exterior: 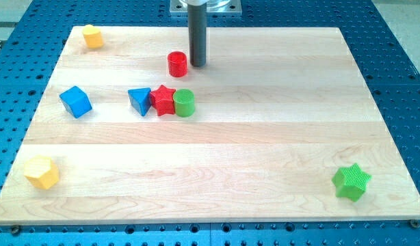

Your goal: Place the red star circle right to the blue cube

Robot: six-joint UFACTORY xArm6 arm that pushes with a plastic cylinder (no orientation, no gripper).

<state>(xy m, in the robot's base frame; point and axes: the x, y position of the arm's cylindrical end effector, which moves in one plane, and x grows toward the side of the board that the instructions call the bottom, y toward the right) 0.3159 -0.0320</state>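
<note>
While the red cylinder (177, 64) stands near the bench's (265, 157) top edge, my tip (197, 65) sits just beside it on the view's right, touching or nearly so; the rod carries no gripper, so nothing is apart or clamped. Below the red cylinder a row lies packed together: blue triangle (139, 100), red star (163, 100), green cylinder (185, 102), each touching the next. The blue cube (76, 101) lies well to the view's left of the red cylinder and lower, with bare wood between it and the blue triangle. Far from the red cylinder, a yellow block (92, 36) sits at the top-left corner, a yellow hexagon (42, 171) at bottom left, a green star (351, 182) at bottom right. Pale planks form the bench, over blue perforated plate (401, 61).
</note>
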